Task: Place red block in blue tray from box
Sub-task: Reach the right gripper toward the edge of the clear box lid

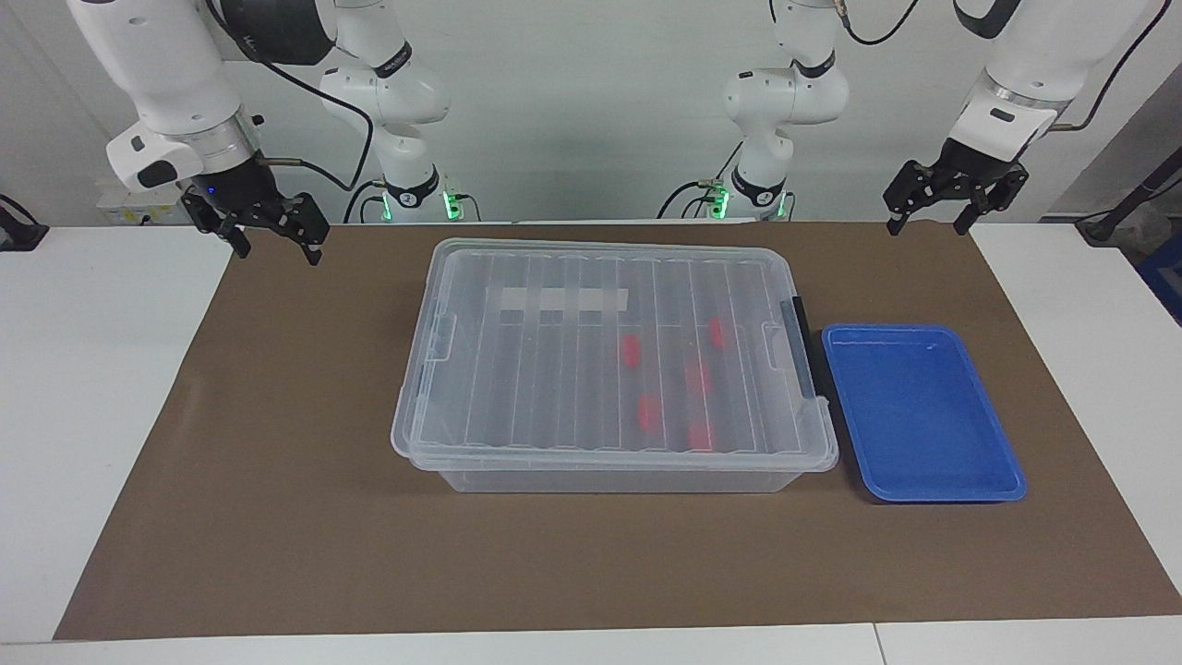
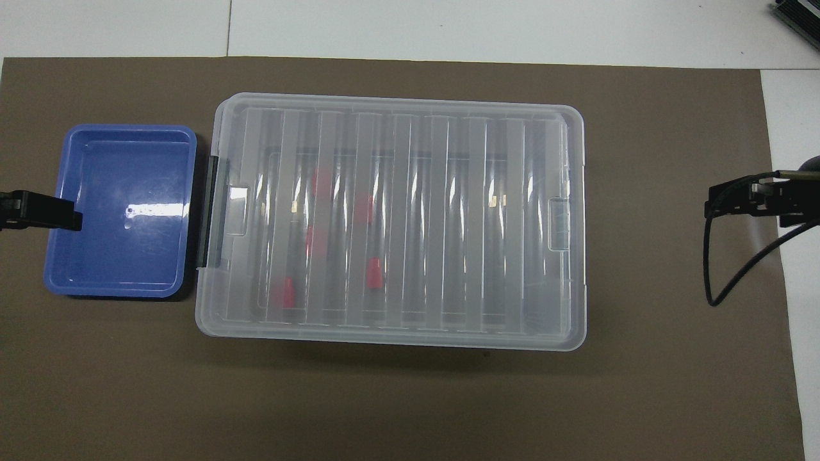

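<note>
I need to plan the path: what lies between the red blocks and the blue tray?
The box's closed clear lid and its end wall with the black latch separate the red blocks from the blue tray; the facing view shows it.

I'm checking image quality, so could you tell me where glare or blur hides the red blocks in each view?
Overhead view: bright streaks on the lid ribs and a glare patch in the blue tray; red blocks smeared. Facing view: little glare, blocks softened through the lid.

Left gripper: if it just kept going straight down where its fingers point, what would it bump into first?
Probably the blue tray. The left gripper hangs open, pointing down; the blue tray seems to be in its path, though depth is uncertain.
</note>
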Robot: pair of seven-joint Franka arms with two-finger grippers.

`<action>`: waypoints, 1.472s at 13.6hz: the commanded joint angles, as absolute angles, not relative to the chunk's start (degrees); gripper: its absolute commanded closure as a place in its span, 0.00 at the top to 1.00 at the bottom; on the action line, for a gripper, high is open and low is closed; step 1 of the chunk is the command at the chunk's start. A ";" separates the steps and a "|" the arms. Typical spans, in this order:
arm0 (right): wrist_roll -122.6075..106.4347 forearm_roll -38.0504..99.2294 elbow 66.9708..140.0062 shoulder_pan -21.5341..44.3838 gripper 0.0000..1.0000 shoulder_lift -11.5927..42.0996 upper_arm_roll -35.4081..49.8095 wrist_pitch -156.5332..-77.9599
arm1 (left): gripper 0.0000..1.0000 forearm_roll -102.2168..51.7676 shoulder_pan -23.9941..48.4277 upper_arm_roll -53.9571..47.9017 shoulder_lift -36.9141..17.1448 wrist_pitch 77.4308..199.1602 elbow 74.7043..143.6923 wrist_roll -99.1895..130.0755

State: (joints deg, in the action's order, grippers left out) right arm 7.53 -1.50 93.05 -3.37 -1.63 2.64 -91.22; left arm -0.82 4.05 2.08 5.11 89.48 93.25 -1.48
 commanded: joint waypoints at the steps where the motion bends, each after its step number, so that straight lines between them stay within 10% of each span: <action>1: 8.70 -1.49 94.57 -3.87 1.00 -2.46 3.08 -92.81 | 1.00 0.26 4.04 2.11 5.71 88.86 93.52 -1.67; 20: 16.52 -0.88 114.26 7.82 0.99 -1.50 3.60 -117.95 | 1.00 0.26 4.04 2.11 5.71 88.77 93.52 -1.67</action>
State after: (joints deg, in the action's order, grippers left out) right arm 15.20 -1.42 112.81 7.71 -1.17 3.37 -116.34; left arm -0.82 4.05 2.08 5.11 89.45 93.25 -1.48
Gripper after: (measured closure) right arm 0.009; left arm 0.000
